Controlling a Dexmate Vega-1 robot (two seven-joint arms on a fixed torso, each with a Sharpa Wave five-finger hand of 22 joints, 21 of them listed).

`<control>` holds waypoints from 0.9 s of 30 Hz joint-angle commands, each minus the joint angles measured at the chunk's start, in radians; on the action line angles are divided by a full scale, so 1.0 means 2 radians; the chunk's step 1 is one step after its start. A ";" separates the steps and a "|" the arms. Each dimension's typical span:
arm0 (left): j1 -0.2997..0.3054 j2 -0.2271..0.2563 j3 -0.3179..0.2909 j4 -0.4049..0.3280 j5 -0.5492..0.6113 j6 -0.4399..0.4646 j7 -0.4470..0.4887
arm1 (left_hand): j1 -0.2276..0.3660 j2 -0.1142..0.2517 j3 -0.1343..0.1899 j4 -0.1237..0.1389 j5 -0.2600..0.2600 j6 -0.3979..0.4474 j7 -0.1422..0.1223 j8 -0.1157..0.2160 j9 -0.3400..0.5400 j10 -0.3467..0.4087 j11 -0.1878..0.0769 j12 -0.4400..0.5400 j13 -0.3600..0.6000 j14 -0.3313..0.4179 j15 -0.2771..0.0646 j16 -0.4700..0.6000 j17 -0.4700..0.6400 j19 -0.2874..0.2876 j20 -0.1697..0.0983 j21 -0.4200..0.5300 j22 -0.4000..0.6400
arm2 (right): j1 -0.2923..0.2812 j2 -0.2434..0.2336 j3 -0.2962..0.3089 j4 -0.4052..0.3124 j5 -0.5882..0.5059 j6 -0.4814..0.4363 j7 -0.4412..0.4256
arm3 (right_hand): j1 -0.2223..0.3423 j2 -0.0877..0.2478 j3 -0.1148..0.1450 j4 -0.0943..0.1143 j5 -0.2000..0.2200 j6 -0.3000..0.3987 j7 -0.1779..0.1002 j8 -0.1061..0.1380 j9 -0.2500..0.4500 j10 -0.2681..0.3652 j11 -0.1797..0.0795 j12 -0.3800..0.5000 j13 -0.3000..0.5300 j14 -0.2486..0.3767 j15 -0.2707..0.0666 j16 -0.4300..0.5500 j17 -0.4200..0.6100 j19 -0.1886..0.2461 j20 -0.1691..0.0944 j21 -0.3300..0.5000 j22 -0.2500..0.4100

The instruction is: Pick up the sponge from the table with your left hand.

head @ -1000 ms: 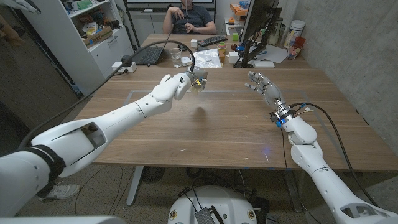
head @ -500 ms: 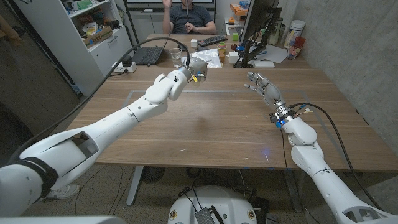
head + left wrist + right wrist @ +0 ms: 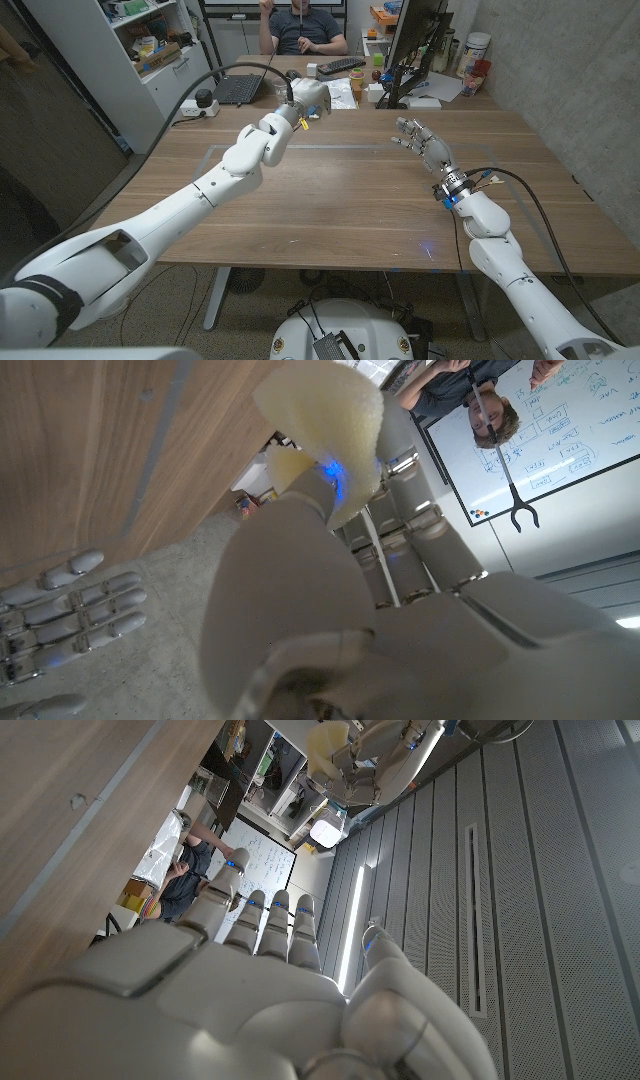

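My left hand (image 3: 306,99) is raised well above the table's far middle and grips the sponge. The sponge (image 3: 325,408) is pale yellow and soft, pinched between the fingers (image 3: 300,550), with its upper part sticking out past them. In the right wrist view the same sponge (image 3: 326,746) shows inside the left hand (image 3: 375,745), clear of the wooden table (image 3: 340,200). My right hand (image 3: 421,139) hovers over the table's right side with its fingers spread and nothing in it. It also appears in the left wrist view as the right hand (image 3: 70,622).
A person (image 3: 299,24) sits behind the table's far edge. Near that edge are a laptop (image 3: 238,89), a keyboard (image 3: 341,66), papers (image 3: 335,95) and a monitor (image 3: 412,45). Shelves (image 3: 150,50) stand at the back left.
My left arm has lifted the hand and the sponge higher. The right hand has stayed where it was.
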 commanded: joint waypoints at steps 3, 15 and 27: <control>0.059 0.003 -0.057 -0.035 -0.030 -0.019 0.117 | 0.000 0.005 0.001 0.001 0.003 0.016 0.010 -0.003 0.003 0.085 -0.079 0.002 0.004 0.178 -0.120 -0.001 0.002 0.002 -0.027 0.007 -0.001 | -0.015 -0.008 -0.005 -0.017 0.003 0.003 -0.013 | -0.003 0.001 -0.003 0.001 0.002 0.007 0.000 0.002 0.002 0.003 -0.001 0.002 0.002 0.003 -0.002 -0.002 0.001 0.002 -0.001 -0.001 0.002; 0.089 -0.015 -0.092 -0.033 -0.085 -0.063 0.230 | -0.001 0.003 0.001 0.001 0.006 0.020 0.008 -0.006 0.003 0.087 -0.081 -0.001 0.007 0.181 -0.119 -0.003 0.003 0.000 -0.026 0.014 -0.005 | -0.025 -0.015 -0.009 -0.024 0.008 0.011 -0.015 | -0.003 0.001 -0.003 0.000 0.003 0.009 0.001 0.002 0.003 0.004 0.000 0.002 0.002 0.003 -0.002 -0.003 0.001 0.003 -0.001 -0.001 0.002; 0.115 -0.028 -0.125 -0.031 -0.155 -0.126 0.299 | -0.003 0.003 0.002 0.002 0.008 0.022 0.007 -0.008 0.003 0.089 -0.084 -0.004 0.009 0.182 -0.119 -0.005 0.005 0.001 -0.027 0.021 -0.008 | -0.033 -0.020 -0.014 -0.034 0.011 0.009 -0.022 | -0.004 0.001 -0.003 0.000 0.003 0.010 0.002 0.002 0.003 0.004 0.001 0.002 0.002 0.005 -0.002 -0.003 0.000 0.004 -0.001 -0.001 0.002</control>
